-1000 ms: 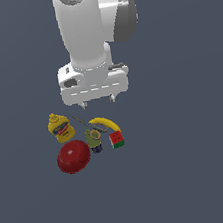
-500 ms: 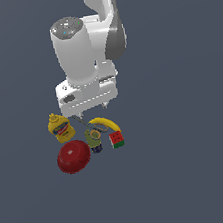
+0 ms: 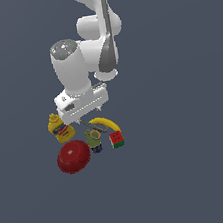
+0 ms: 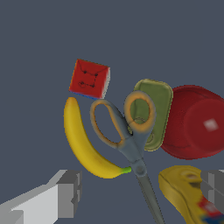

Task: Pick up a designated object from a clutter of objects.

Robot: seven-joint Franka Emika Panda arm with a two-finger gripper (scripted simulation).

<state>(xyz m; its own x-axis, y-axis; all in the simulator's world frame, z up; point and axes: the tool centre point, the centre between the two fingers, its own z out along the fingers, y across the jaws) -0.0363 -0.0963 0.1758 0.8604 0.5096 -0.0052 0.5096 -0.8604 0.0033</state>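
The scissors (image 4: 131, 142) lie flat, with thin dark-grey blades and two orange-yellow ring handles. One ring rests by the yellow banana (image 4: 85, 144), the other over the greenish can (image 4: 155, 109). My gripper (image 4: 142, 189) is open and empty, hovering above the scissors, its grey fingers (image 4: 68, 192) either side of the blade near the pivot. In the exterior view the gripper (image 3: 86, 114) hangs just above the clutter, and both rings and part of the blades of the scissors (image 3: 99, 130) show by the banana (image 3: 105, 122) and can (image 3: 93, 139).
The red-green-white cube (image 4: 89, 78) lies beyond the banana's far end and also shows in the exterior view (image 3: 116, 139). The red bowl (image 4: 197, 122) touches the can. The yellow mustard bottle (image 4: 190, 192) lies close beside the blades. The floor is plain dark grey.
The arm has come down toward the clutter and shifted toward the exterior view's left. The objects have not moved.
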